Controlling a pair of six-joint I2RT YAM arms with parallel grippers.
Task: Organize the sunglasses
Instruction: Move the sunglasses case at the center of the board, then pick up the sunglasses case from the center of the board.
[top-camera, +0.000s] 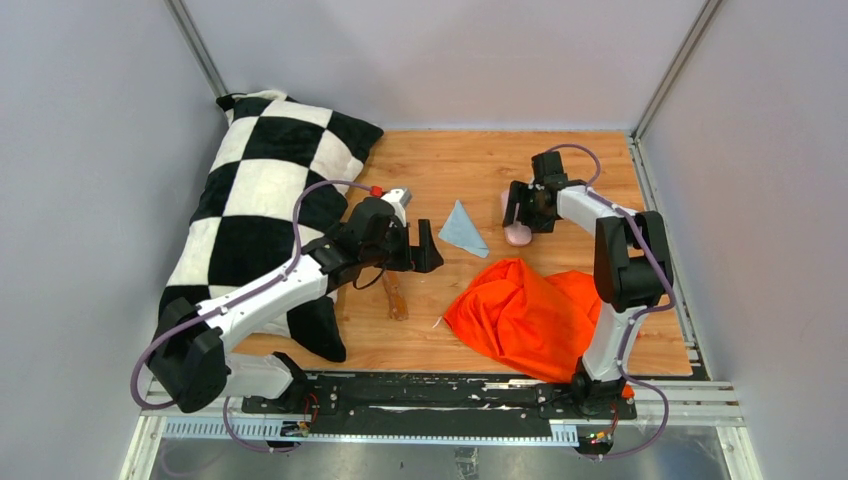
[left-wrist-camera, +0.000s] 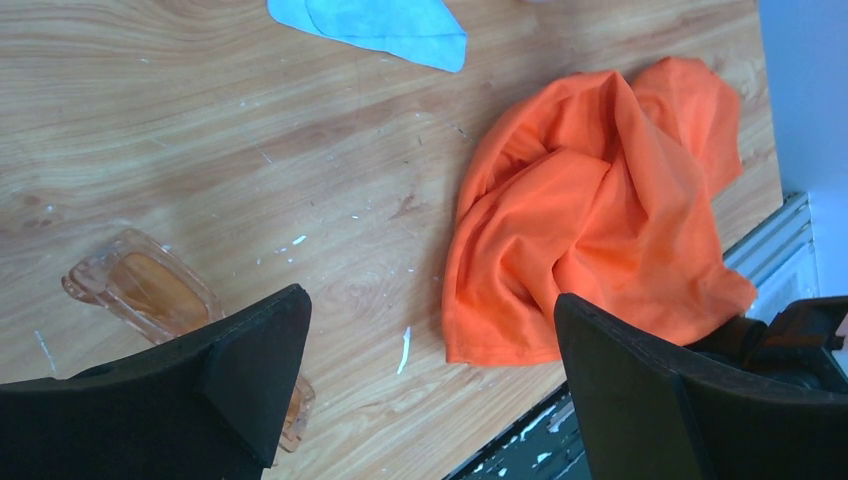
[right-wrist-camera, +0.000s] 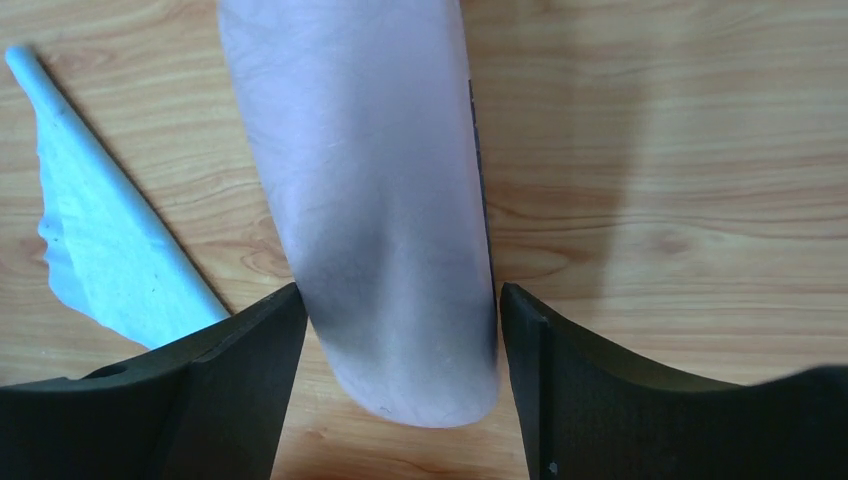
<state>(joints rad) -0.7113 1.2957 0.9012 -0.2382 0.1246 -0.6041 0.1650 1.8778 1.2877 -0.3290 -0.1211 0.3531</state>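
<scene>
My left gripper hangs with jaws spread and empty just beside the sunglasses, which lie flat on the table, probably lining up a pick, while the right gripper brackets the pink case, grip unconfirmed.

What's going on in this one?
The right pincer straddles the pink case lying on the table, with its fingers close against the case's sides. Whether it is actually gripping is unclear. The left pincer is open above the table, and the sunglasses lie flat by one of its fingers, not held. A blue cloth lies between the two pincers, and an orange cloth lies nearer the bases.
</scene>
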